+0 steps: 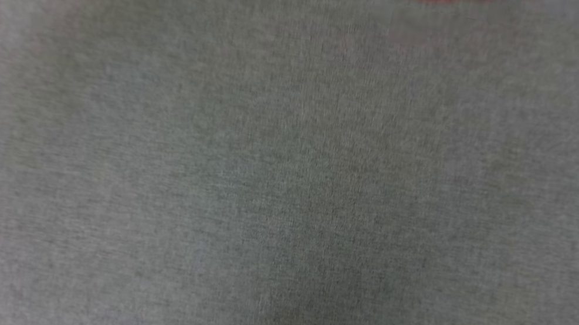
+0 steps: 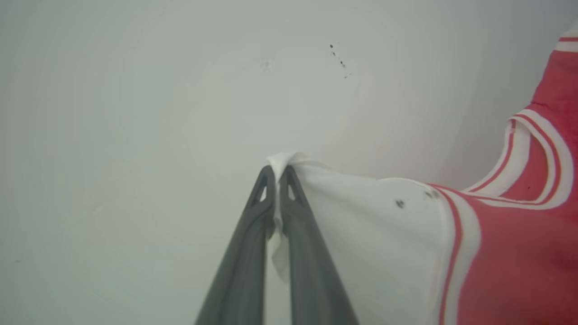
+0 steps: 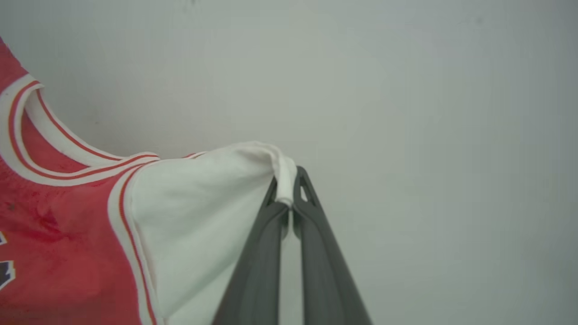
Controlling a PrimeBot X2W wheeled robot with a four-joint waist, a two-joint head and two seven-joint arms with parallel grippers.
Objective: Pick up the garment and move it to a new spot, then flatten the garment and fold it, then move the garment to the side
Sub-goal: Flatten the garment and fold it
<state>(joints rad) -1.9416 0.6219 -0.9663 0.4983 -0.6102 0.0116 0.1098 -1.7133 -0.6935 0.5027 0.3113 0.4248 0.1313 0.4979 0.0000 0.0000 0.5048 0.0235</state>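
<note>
Each gripper has only a small bite of fabric. The left gripper (image 2: 276,174) has its fingers pressed together on the bunched tip of one white sleeve (image 2: 361,225), and the right gripper (image 3: 289,180) is closed the same way on a fold of the other sleeve (image 3: 198,207), so the shirt (image 2: 510,253) hangs spread between them. The likeliest fault, I judge, is a sleeve tip sliding out of so thin a pinch if the arms pull apart harder or swing quickly. The shirt would then dangle from one gripper and land crumpled, making it harder to flatten. Uneven height or pull between the arms could also lay it down skewed. In the head view a blurred red edge of it sits at 12 o'clock, past the grey cloth (image 1: 285,185). The rest runs out of frame, so how near the hem is to that cloth cannot be told; a hem that touches down first might drag and fold under. In the left wrist view the shirt runs from the fingertips toward 4 o'clock, with the striped collar (image 2: 519,151) at 3 o'clock. In the right wrist view it runs toward 8 o'clock, with the collar between 9 and 10. The sleeve-to-sleeve line thus lies across, gripper to gripper, while the long axis, collar to hem, seems to fall toward 6 o'clock in both wrist views, collar end uppermost.
</note>
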